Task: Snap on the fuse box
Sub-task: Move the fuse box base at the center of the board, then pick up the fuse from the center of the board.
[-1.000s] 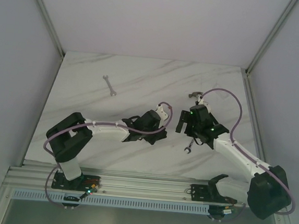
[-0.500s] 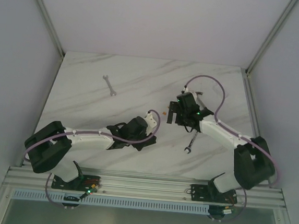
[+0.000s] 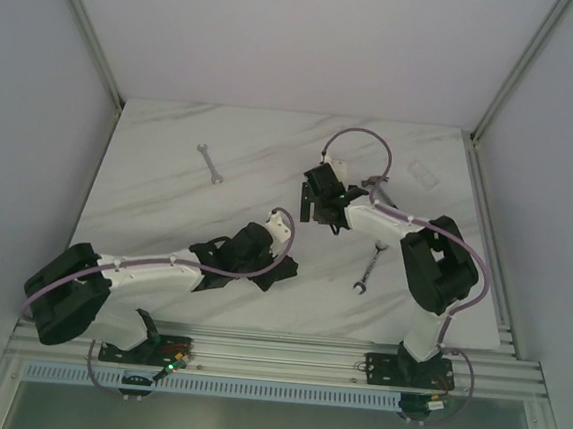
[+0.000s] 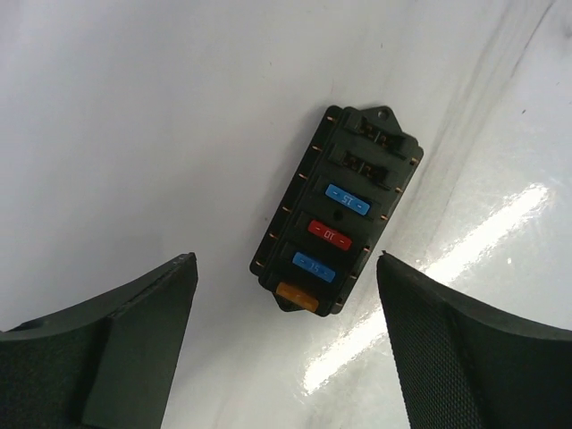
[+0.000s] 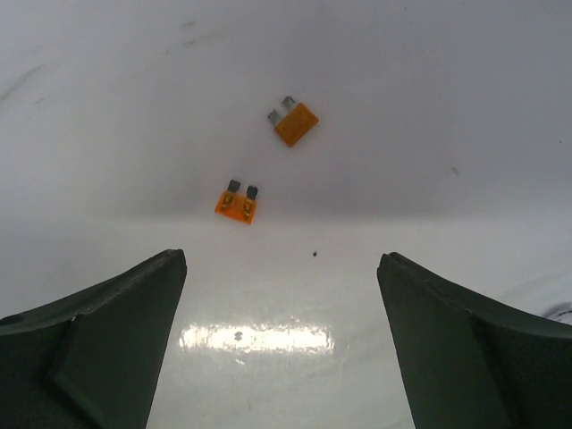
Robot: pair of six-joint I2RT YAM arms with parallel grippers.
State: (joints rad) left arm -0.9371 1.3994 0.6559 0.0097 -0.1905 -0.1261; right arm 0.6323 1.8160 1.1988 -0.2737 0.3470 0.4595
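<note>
Inspection: fuse box under left wrist, both pincers empty

Findings. Fuse box (image 4: 338, 223) lies flat on the marble table (image 3: 146, 212), directly beneath the left gripper (image 4: 284, 265) and between its two fingers, touching neither. In the overhead view the left wrist hides part of it. It carries blue, red, blue and orange fuses in a row. The two slots at its far end look unfilled, though this is not certain. Left jaws stand wide apart and hold nothing. The right gripper (image 5: 281, 261) is likewise spread wide and empty, and hangs above two loose orange fuses (image 5: 238, 204) lying near each other on the bare surface.

Step in hand, as judged. The left arm appears set to steady the box while the right fetches a part. To do this well, the left fingers should come down square on the long sides of the box, clear of the fuse tops. The right should close on one fuse only, across its flat faces, prongs pointing down.

Surroundings. One wrench (image 3: 368, 272) lies near the right arm and another wrench (image 3: 210, 163) well apart at the far left. A clear plastic piece (image 3: 424, 173) sits toward the far right. Neither wrench blocks the box. The closeness of the two wrists is the main risk.
</note>
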